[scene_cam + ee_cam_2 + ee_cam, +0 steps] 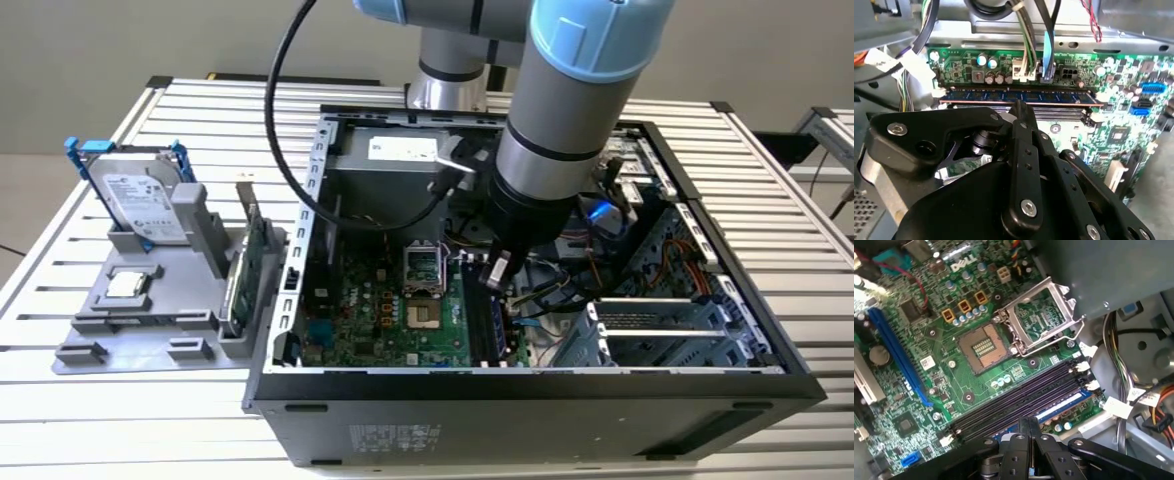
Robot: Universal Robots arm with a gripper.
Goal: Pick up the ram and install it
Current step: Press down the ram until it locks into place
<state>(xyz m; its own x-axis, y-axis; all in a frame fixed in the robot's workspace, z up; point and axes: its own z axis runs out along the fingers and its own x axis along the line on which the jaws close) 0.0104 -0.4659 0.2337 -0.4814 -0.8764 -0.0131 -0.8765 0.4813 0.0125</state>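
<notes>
The ram (1019,96) is a long blue stick with dark chips, standing on edge in the outermost memory slot of the green motherboard (1114,135). White latches sit at its two ends. In the first wrist view the ram (1066,406) shows as a blue strip beside the black slots. My gripper (1019,107) is shut, its black fingers pressed together, with the tips at the ram's upper edge near its middle. Contact between the tips and the ram is hidden. In the exterior view the gripper (497,275) hangs inside the open computer case (534,385).
Empty black memory slots (1019,400) lie beside the ram, next to the open processor socket (985,346). Cable bundles (1029,45) hang just behind the ram. Outside the case, a grey holder (134,320) carries a silver hard drive (140,200) and a green card (247,265).
</notes>
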